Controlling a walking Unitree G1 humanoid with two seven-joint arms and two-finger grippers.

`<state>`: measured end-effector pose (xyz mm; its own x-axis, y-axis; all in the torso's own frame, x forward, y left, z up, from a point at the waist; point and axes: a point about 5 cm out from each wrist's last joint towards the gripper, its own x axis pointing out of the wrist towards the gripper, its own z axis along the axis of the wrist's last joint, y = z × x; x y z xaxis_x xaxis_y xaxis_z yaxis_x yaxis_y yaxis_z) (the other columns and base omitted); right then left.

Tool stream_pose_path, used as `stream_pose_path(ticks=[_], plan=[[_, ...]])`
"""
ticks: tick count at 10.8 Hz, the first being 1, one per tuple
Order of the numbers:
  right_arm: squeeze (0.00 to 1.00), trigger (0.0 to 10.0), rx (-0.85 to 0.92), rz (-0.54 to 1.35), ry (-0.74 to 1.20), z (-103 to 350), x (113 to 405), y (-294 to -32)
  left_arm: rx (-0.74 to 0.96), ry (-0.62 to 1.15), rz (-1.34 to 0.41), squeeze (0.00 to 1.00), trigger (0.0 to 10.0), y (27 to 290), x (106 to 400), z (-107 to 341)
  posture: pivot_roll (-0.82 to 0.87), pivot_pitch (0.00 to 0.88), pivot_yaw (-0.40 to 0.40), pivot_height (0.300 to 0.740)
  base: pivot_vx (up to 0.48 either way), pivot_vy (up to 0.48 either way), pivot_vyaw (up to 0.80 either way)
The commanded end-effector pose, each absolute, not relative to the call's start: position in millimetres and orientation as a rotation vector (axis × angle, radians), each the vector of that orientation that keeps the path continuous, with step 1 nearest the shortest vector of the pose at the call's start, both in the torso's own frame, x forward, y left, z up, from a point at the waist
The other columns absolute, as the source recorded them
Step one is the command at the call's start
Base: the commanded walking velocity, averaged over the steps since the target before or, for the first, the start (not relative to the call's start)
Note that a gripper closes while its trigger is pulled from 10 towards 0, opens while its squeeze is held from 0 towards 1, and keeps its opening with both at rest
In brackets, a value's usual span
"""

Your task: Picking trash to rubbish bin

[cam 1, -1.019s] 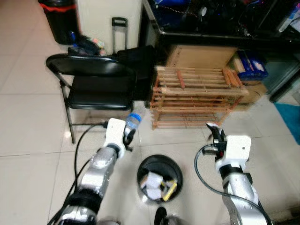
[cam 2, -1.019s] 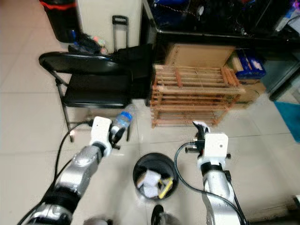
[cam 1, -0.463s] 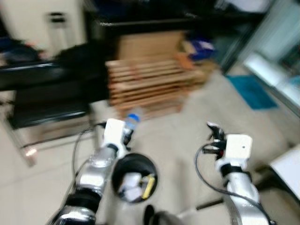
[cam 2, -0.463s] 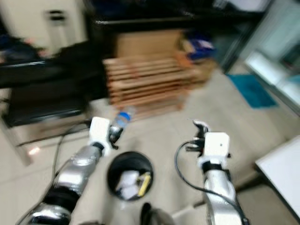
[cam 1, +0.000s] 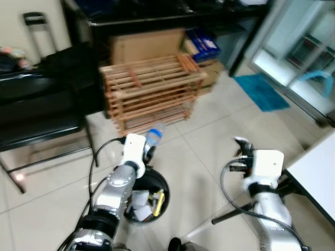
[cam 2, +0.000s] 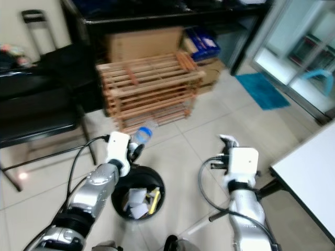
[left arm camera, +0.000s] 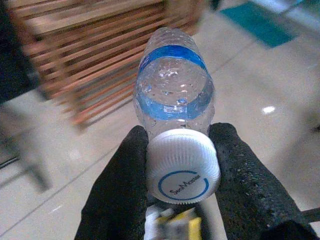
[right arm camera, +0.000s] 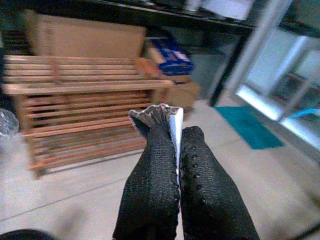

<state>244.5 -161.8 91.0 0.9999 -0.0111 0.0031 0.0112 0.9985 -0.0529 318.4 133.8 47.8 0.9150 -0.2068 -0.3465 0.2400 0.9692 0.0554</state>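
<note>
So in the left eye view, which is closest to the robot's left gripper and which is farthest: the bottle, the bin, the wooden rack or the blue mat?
1. Water bottle, held in the left gripper.
2. Black rubbish bin, just below it.
3. Wooden rack, ahead against the shelving.
4. Blue mat, far off to the right.

This looks like a lived-in utility or storage corner of a home, perhaps a workroom. The floor is pale glossy tile. A slatted wooden rack stands against a dark shelving unit with cardboard boxes and blue packets stuffed beneath it. A black folding chair sits beside the rack, a teal mat lies before a glass door, and a small black rubbish bin holds scraps.
</note>
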Motion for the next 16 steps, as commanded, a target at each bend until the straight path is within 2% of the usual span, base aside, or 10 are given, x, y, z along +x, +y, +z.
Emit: stream_pose_path(ticks=[1,3,7,11,12,14,16], plan=[[0.00,10.0,-0.069,-0.028,0.007,88.7,242.6,-169.4,0.115,0.386,-0.203,0.00,10.0,134.0,316.2,40.3,0.24,0.147,-0.136,0.740,0.000,0.000,0.00],[0.00,10.0,-0.067,-0.019,0.020,86.2,241.7,-168.7,0.117,0.441,-0.185,0.00,10.0,136.5,312.3,30.3,0.25,0.158,-0.143,0.740,0.000,0.000,0.00],[0.00,10.0,-0.077,0.000,0.029,87.4,236.6,-164.4,0.144,0.570,-0.247,0.00,10.0,119.6,298.9,6.2,0.24,0.203,-0.157,0.740,0.000,0.000,0.00],[0.00,10.0,-0.102,-0.012,0.041,91.3,223.6,-174.8,0.142,0.678,-0.217,0.00,10.0,117.0,285.4,-15.1,0.18,0.232,-0.195,0.740,0.000,0.000,0.00],[0.00,10.0,-0.091,0.027,0.038,94.4,220.5,-171.8,0.137,0.676,-0.189,0.00,10.0,119.8,288.0,-13.7,0.18,0.231,-0.201,0.740,0.000,0.000,0.00],[0.00,10.0,-0.028,0.272,0.040,103.5,223.7,-139.4,0.147,0.674,-0.148,0.00,10.0,129.0,290.5,-12.7,0.19,0.233,-0.208,0.740,0.000,0.000,0.00],[0.00,10.0,-0.027,0.407,0.122,89.6,220.7,-122.0,0.161,0.702,-0.146,0.00,10.0,131.4,284.3,-19.2,0.20,0.242,-0.213,0.740,0.000,0.000,0.00]])
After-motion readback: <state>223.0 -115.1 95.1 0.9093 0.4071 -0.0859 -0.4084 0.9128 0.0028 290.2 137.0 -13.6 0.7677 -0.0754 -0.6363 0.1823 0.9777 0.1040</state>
